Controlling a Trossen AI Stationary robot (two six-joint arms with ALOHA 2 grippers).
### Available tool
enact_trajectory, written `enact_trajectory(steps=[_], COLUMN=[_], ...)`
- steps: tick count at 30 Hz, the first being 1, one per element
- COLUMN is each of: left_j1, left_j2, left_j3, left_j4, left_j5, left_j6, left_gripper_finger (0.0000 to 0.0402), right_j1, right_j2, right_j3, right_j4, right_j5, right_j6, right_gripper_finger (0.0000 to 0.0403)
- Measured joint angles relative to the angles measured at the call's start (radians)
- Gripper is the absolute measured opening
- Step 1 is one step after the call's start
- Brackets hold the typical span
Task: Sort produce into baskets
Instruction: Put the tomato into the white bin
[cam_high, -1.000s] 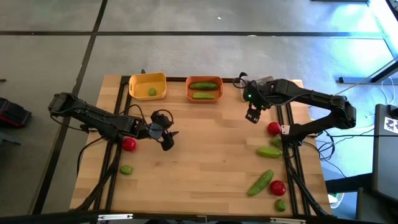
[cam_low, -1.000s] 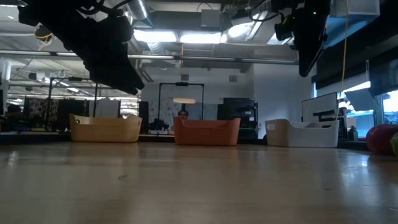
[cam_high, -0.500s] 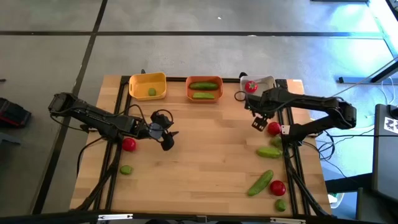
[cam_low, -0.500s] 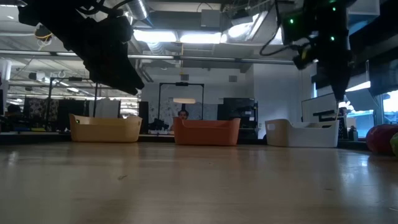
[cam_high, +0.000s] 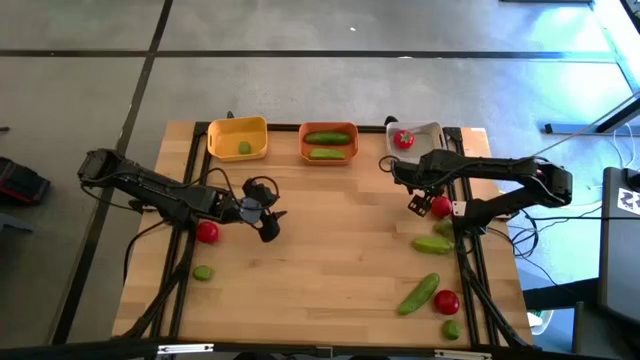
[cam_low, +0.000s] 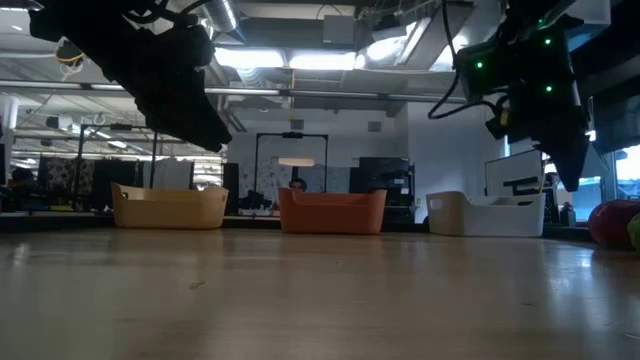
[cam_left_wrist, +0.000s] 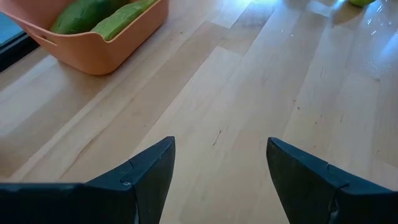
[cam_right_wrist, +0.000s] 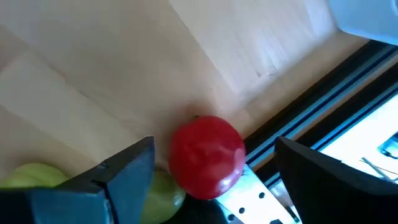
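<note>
Produce is only partly sorted: near the small orange plastic basket (cam_high: 328, 143), which holds two long green cucumbers, a yellow basket (cam_high: 238, 137) to its left holds one pale lime and a white one (cam_high: 424, 131) to its right one red tomato. Loose on the wooden bench (cam_high: 330, 240), well in front of the orange basket, lie three tomatoes, two cucumbers and, seemingly, three limes. The right tool (cam_right_wrist: 211, 171) hangs released over a round red tomato (cam_right_wrist: 207, 155); the left tool (cam_left_wrist: 217, 174) waits, released and empty, front-left of the orange basket.
</note>
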Motion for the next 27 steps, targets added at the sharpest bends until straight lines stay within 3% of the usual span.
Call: enact_trajectory(steps=[9, 21, 27], left_j1=[0.001, 0.001, 0.001], left_j2=[0.0, 0.0, 0.0], left_j3=[0.0, 0.0, 0.0], left_j4=[0.0, 0.0, 0.0], left_j5=[-0.001, -0.001, -0.001], left_j6=[0.014, 0.017, 0.016], left_gripper_finger=[0.0249, 0.0248, 0.0248], right_j1=[-0.029, -0.162, -0.171], right_j2=[0.0, 0.0, 0.0], right_j3=[-0.081, -0.177, -0.196], right_j4=[0.001, 0.054, 0.077], right_j5=[-0.086, -0.078, -0.105], right_j6=[0.029, 0.039, 0.017], right_gripper_finger=[0.038, 0.0355, 0.0339])
